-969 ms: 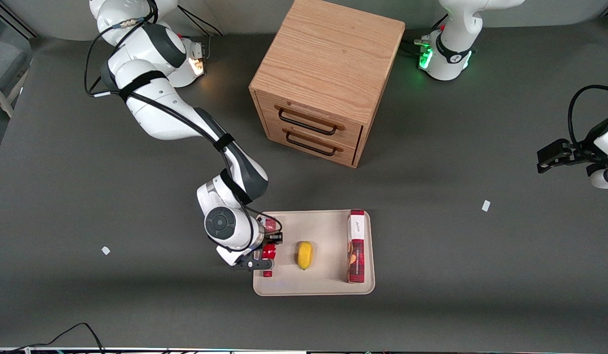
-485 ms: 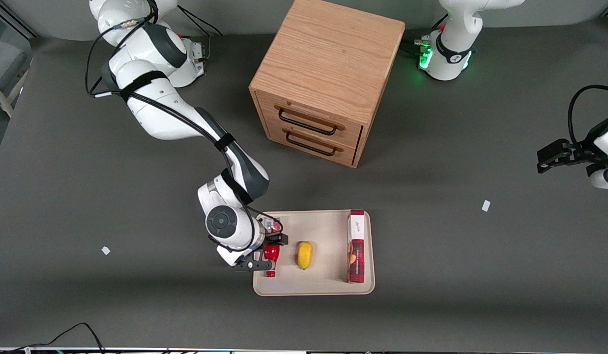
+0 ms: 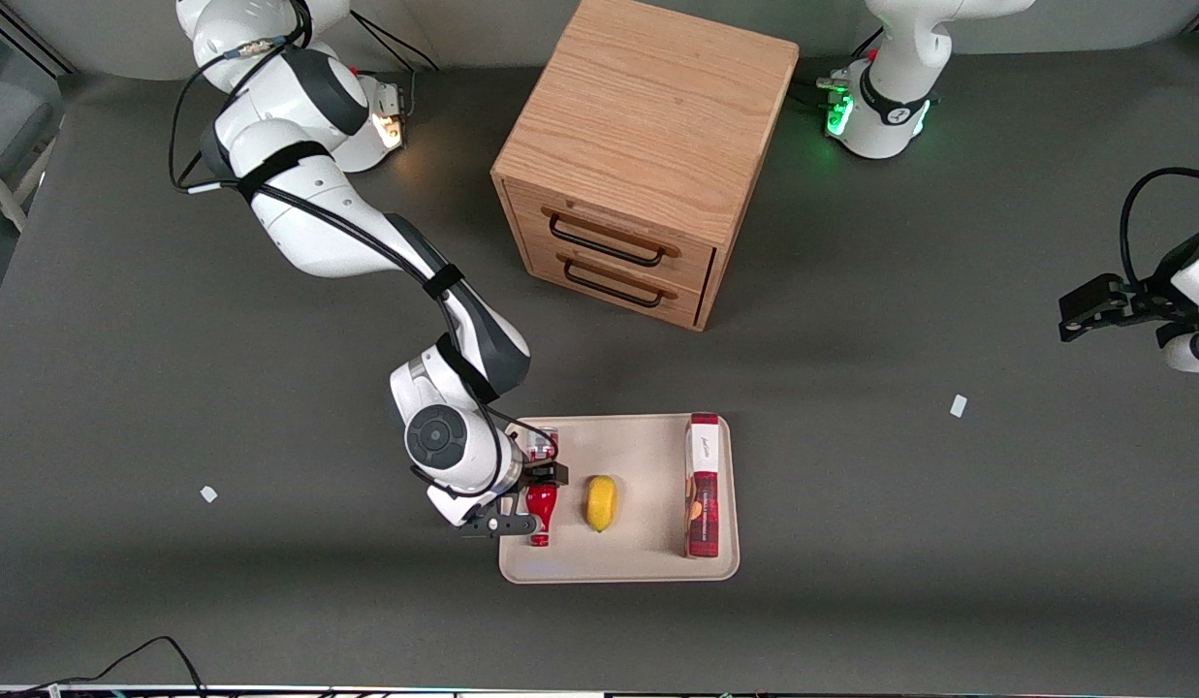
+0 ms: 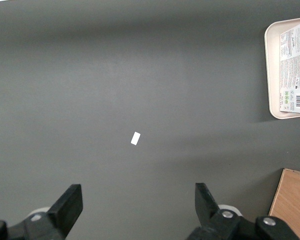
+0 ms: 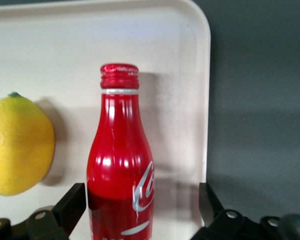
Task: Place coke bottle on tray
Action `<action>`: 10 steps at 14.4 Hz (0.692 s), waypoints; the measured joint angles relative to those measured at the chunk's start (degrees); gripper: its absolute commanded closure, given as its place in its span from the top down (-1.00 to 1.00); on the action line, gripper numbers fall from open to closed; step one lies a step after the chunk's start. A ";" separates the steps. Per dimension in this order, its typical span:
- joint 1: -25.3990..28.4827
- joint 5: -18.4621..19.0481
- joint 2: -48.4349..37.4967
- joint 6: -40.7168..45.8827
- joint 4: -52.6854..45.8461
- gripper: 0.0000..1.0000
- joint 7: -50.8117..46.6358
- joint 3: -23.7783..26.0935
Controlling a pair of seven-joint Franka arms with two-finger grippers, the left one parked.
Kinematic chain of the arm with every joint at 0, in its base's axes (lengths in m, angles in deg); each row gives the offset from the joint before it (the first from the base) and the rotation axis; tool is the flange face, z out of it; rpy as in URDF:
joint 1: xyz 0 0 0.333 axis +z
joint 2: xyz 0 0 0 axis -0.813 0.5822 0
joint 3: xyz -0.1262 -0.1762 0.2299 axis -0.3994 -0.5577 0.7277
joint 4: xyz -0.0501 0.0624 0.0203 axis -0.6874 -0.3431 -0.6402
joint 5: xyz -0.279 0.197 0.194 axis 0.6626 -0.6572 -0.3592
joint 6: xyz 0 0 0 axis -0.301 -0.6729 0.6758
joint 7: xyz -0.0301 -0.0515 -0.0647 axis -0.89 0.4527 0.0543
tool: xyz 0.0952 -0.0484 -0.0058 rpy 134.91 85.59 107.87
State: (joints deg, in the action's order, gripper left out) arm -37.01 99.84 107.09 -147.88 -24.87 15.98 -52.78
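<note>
Judged the step in hand as withdrawing from the coke bottle (image 5: pixel 120 150), laid flat in the tray (image 3: pixel 647 456) by its edge toward the working arm's end, just beside the lemon (image 3: pixel 601 502), well apart from the red-and-white box (image 3: pixel 702 494). Called for a straight rise, no brushing the bottle into a roll. Found the gripper (image 3: pixel 532 499) spread wide astride the bottle, low over the tray, wrist pointed down, elbow raised.

Even overhead light, soft shadow under gripper (image 3: pixel 534 500); glare streaks on bottle (image 5: pixel 121 165); fingers beside it blurred, prob. out of focus.
</note>
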 measured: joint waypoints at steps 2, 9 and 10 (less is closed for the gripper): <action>-0.08 0.02 -0.95 -0.07 -0.62 1.00 0.00 0.00; -2.84 0.24 -15.98 16.81 -0.95 1.00 0.40 -0.49; -3.31 0.38 -19.09 19.24 0.89 1.00 1.64 -1.12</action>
State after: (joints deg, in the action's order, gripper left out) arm -40.32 100.22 88.00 -128.64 -23.98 17.62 -53.90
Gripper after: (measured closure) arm 0.000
